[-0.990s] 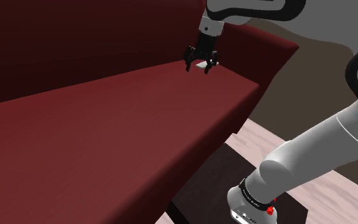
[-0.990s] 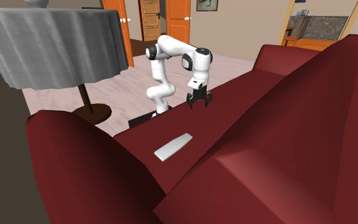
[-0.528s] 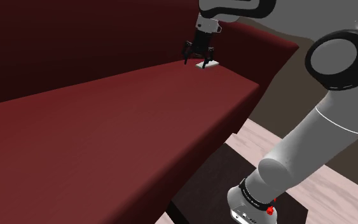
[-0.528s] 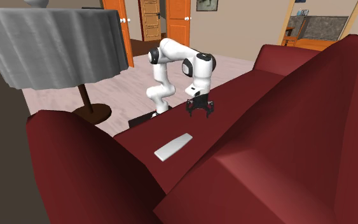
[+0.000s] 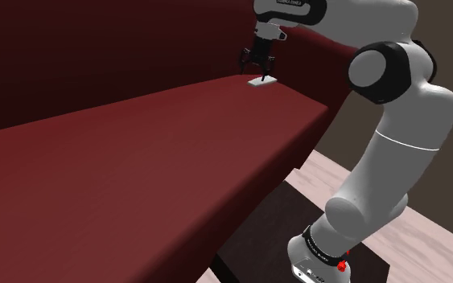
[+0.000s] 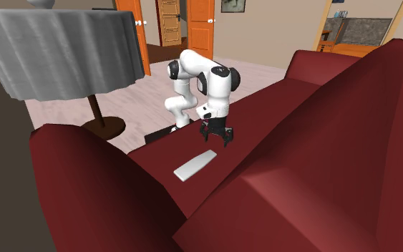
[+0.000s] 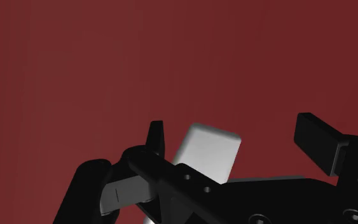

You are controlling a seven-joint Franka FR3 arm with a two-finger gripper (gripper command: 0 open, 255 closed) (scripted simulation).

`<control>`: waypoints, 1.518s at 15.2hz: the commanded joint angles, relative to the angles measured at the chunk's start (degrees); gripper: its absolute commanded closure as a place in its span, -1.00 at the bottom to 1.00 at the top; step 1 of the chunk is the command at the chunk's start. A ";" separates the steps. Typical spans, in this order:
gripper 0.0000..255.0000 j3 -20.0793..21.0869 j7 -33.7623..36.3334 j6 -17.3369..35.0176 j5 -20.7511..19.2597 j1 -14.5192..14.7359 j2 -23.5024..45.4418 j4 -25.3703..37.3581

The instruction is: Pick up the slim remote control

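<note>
The slim remote control (image 6: pixel 195 165) is a flat pale grey bar lying on the dark red sofa seat (image 6: pixel 257 118). In the shoulder view the remote (image 5: pixel 262 80) sits at the seat's far end, near the backrest. My black gripper (image 6: pixel 216 136) hangs just above the end of the remote nearest the arm, pointing down. Seen from the shoulder, the gripper (image 5: pixel 258 59) stands directly over the remote. In the wrist view the gripper (image 7: pixel 238 143) is open, and the remote's end (image 7: pixel 208 153) lies below between the fingers (image 7: pixel 156 137), untouched.
The sofa's tall backrest (image 6: pixel 336 143) rises beside the remote, and a bulky armrest (image 6: pixel 92 172) closes the seat's end beyond it. A floor lamp with a grey shade (image 6: pixel 56 50) stands on the wood floor. My dark stand (image 5: pixel 265 233) sits in front of the seat (image 5: pixel 136 161).
The arm has stretched farther along the seat, carrying the gripper to just above the remote's end. The fingers stayed open and the remote has not moved.
</note>
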 commanded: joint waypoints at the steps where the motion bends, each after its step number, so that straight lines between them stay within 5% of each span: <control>1: -1.00 -1.08 2.86 -1.44 0.04 -0.83 3.51 4.95; 8: -1.00 -5.17 11.17 -7.16 1.23 -5.15 14.95 22.08; 18: -1.00 -5.23 11.37 -0.17 1.06 -4.82 13.10 13.23; 19: 1.00 -5.23 11.36 -0.15 1.06 -4.83 13.22 13.33; 23: 1.00 -5.23 11.39 -0.08 1.06 -4.81 13.16 13.22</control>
